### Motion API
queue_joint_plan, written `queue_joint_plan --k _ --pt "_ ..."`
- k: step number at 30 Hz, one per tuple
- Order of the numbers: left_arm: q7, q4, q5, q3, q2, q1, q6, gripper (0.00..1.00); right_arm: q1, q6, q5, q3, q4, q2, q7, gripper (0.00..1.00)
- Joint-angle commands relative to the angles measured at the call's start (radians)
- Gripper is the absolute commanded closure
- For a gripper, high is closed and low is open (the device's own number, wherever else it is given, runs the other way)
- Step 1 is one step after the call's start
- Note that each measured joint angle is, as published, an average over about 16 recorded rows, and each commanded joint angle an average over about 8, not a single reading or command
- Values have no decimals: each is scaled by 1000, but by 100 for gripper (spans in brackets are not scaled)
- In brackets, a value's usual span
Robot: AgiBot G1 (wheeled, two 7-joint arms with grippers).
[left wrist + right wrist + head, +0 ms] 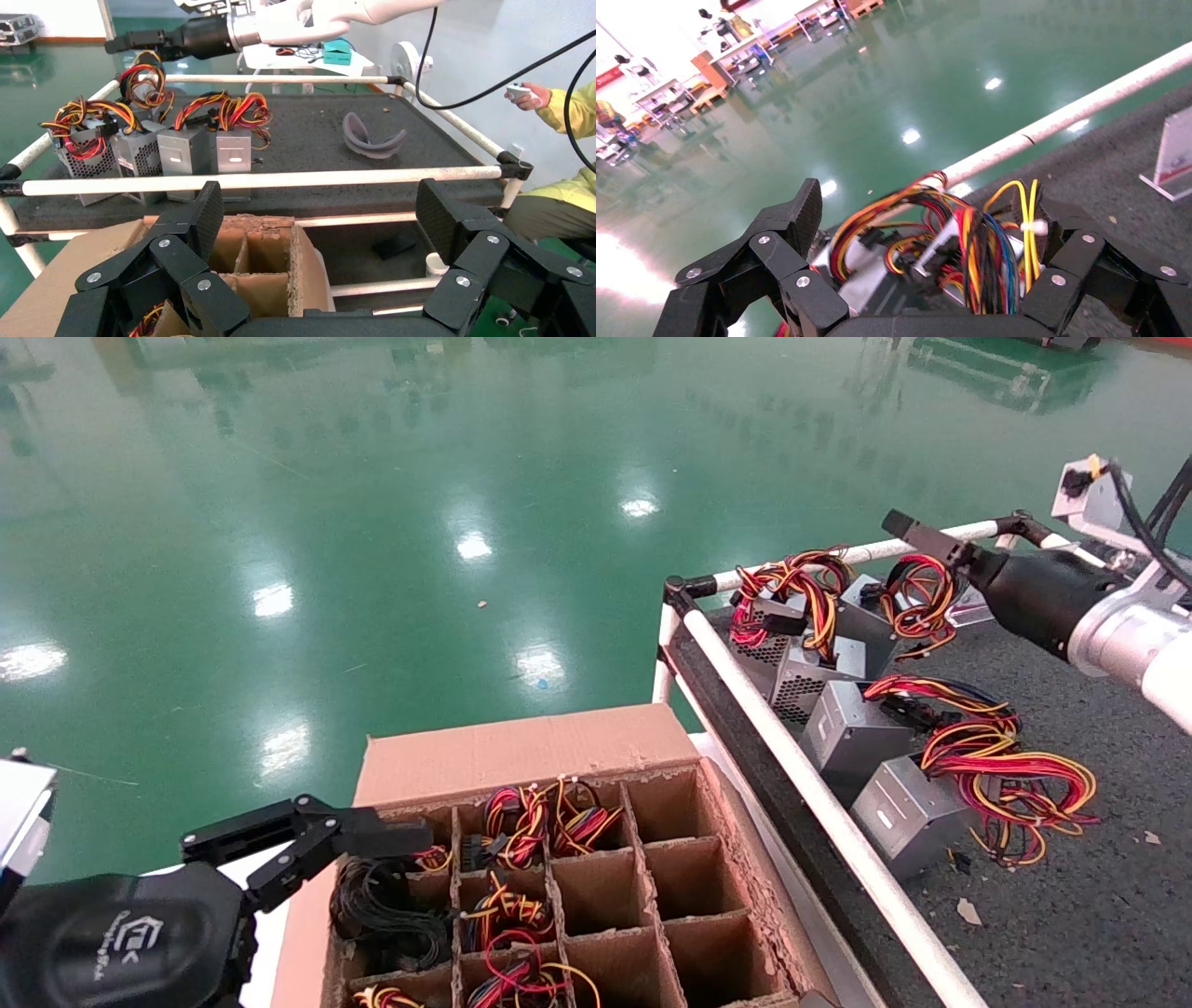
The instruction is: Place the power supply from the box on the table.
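A: Head view: right hand [917, 535] above the bench's [1071, 915] far corner, over a power supply [861, 621].

B: Left wrist: left hand [320, 232] spread, empty, above the box [281, 274].

A: Right wrist: fingers [800, 210] released around wires [961, 239]; risk of snagging them when lifting.

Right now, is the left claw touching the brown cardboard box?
Cannot tell. In the head view the open left claw overlaps the brown cardboard box at its far-left corner, over black cables, but neither that view nor the left wrist view plainly shows contact or gap.
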Motion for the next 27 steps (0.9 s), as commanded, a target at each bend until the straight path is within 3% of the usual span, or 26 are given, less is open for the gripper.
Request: queue_joint_plan --k 1,14,27 --pt "0 0 0 0 0 0 0 0 13 -6 -1 -1 -7 1 1 0" --pt "0 0 0 0 0 0 0 0 22 -64 -44 -26 -120 -2 -28 0" --pt "0 0 0 0 0 0 0 0 132 -148 -97 -66 -281 67 -72 0"
